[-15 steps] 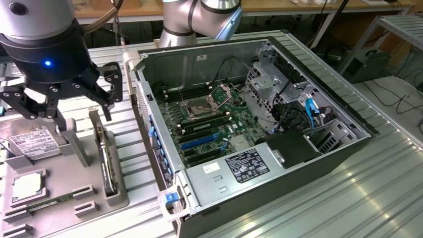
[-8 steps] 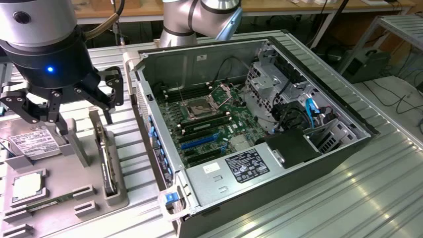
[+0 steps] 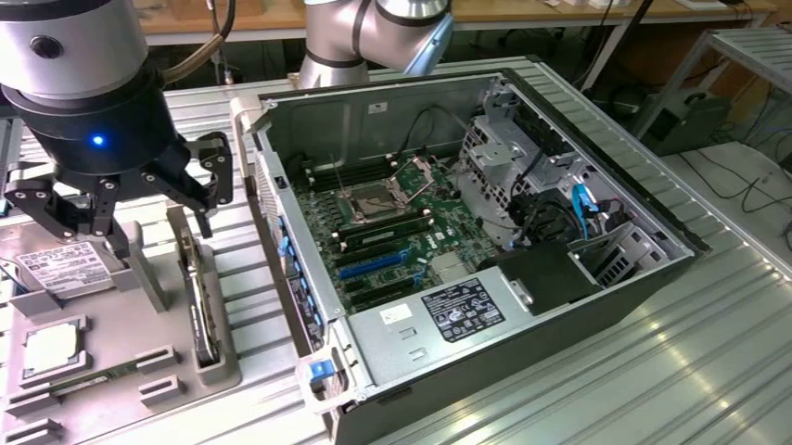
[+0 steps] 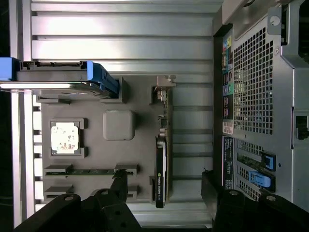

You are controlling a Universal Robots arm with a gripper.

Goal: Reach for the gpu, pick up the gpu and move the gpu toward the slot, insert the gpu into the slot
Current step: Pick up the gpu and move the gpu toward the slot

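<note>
Jaws spread wide and empty: the gripper (image 3: 124,221) hangs above the grey parts tray (image 3: 130,334) at the exterior view's left. Directly below, lined up between the fingers in the wrist view, the gpu (image 3: 200,306) stands on edge in its tray holder, not gripped. Farther right, inside the open computer case (image 3: 594,324), the blue slot (image 3: 371,266) sits unfilled. Judged from this, the reach is nearly complete; pickup, carry and insertion remain.

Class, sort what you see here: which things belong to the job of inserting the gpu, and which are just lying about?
Job in hand:
gpu
slot
gripper, open

Lying about:
hard drive
processor chip
memory stick
</note>
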